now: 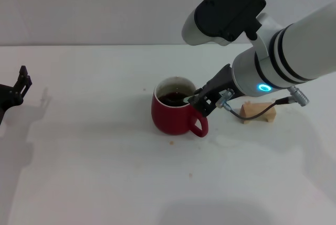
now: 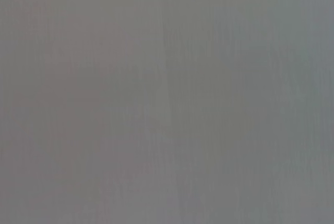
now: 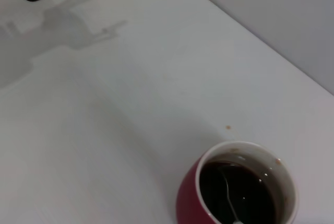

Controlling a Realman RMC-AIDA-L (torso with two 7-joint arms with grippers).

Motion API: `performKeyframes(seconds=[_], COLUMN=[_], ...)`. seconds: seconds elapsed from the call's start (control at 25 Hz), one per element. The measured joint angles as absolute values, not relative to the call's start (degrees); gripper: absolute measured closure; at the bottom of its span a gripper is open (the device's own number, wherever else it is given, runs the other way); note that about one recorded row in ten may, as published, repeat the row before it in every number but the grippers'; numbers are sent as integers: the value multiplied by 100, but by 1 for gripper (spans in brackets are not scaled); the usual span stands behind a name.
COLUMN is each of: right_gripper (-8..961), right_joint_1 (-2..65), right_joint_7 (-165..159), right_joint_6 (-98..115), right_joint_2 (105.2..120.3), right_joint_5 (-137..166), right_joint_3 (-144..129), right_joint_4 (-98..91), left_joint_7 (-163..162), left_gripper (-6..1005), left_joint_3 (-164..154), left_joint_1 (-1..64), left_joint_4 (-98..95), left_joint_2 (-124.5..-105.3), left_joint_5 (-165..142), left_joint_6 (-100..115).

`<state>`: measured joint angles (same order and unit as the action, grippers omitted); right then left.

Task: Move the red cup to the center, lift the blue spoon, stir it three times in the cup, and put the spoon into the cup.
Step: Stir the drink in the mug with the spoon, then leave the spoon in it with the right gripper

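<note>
The red cup [image 1: 173,115] stands near the middle of the white table, handle toward the front right, with dark liquid inside. In the right wrist view the red cup [image 3: 237,190] shows its white inner rim, and the blue spoon's [image 3: 229,195] grey metal neck dips into the liquid. My right gripper [image 1: 202,102] hovers at the cup's right rim, shut on the blue spoon [image 1: 187,98], whose handle is hidden between the fingers. My left gripper [image 1: 22,82] is parked at the far left, open and holding nothing.
A tan wooden block [image 1: 258,112] lies just right of the cup, under my right forearm. Small brown specks [image 1: 171,142] dot the table in front of the cup. The left wrist view shows only a plain grey surface.
</note>
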<state>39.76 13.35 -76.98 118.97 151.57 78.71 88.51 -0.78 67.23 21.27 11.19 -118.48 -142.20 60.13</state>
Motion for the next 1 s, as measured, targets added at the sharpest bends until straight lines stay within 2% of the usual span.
performKeyframes(seconds=[1.0], right_gripper=[829], right_joint_1=[3755], right_joint_7=[1436], right_joint_6=[-7786], right_joint_2=[11907], right_joint_5=[15280], right_joint_3=[7908], right_joint_4=[9076], left_joint_7=[-78], left_gripper=[147], left_joint_3=[6697], left_joint_1=[2164], left_joint_4=[1154], left_joint_2=[-11856], left_joint_5=[-14257], left_joint_6=[5976])
